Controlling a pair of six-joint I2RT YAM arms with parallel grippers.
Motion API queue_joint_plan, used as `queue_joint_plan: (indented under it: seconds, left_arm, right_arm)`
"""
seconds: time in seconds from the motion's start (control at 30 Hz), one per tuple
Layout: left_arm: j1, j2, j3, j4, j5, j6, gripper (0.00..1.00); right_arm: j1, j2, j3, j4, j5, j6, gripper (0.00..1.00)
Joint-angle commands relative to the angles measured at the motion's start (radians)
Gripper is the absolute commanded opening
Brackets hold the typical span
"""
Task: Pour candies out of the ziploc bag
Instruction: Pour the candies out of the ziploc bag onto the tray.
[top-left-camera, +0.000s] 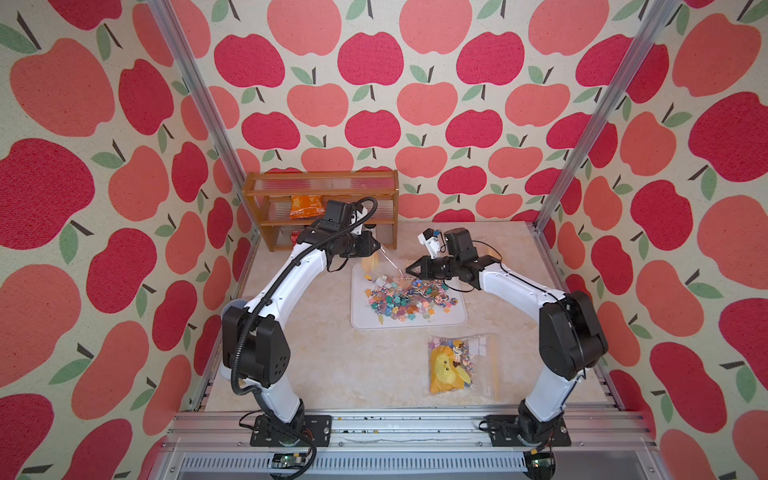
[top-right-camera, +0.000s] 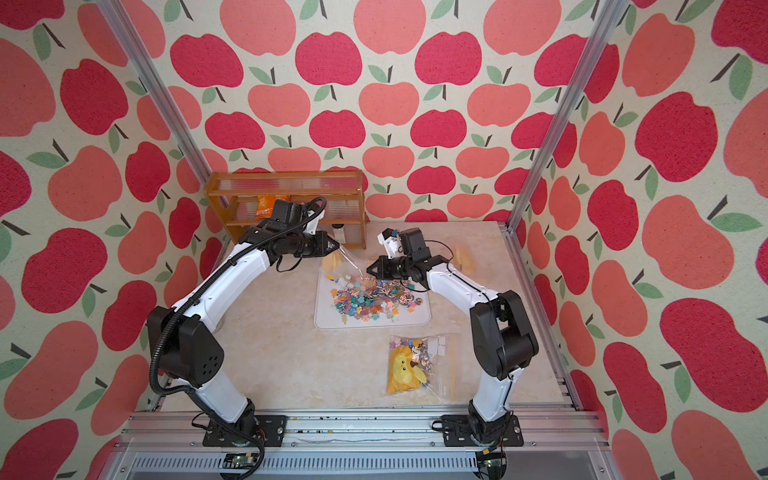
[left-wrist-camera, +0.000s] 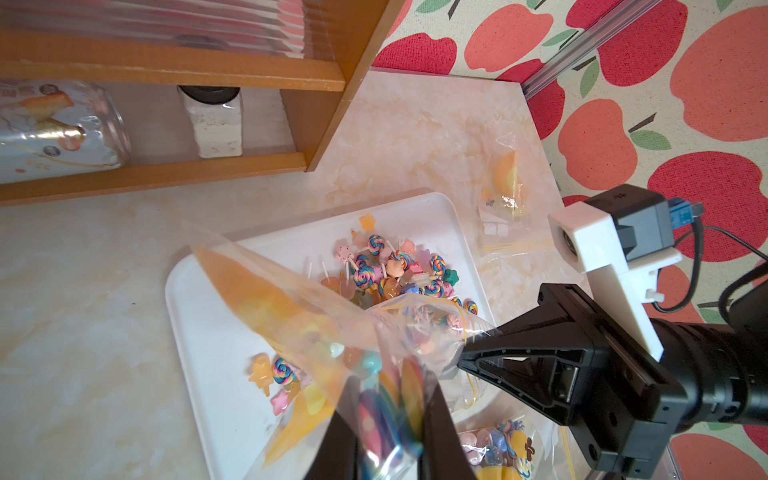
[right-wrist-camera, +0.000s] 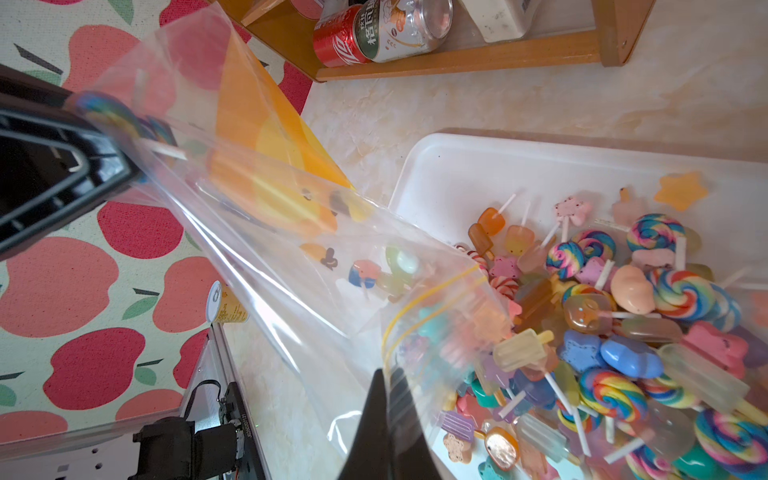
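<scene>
Candies, tiny multicoloured sweets and swirled lollipops on pale sticks, are mostly lying heaped in the white plastic tray on the bench. A few are sitting inside the clear ziploc bag, which is sloping mouth-down over the tray. The left hand is pinching its raised bottom end. The right hand is gripping the mouth rim. Judgement: pour nearly done.

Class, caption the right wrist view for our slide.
Left gripper holds up the ziploc bag; right gripper pinches its mouth; candies heap on tray.
</scene>
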Motion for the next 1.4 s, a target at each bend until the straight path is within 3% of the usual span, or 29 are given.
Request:
queue_joint_plan:
  seconds: [0.0, 1.37]
  left_arm:
    - [0.04, -0.07, -0.006, 0.08, -0.05, 0.016, 0.0]
    - [0.131, -0.25, -0.197, 0.109, -0.052, -0.003, 0.0]
  right_arm:
    - [0.003, 0.026, 0.001, -0.095, 0.039, 0.012, 0.0]
    - [0.103, 0.077, 0.016, -0.07, 0.048, 0.046, 0.0]
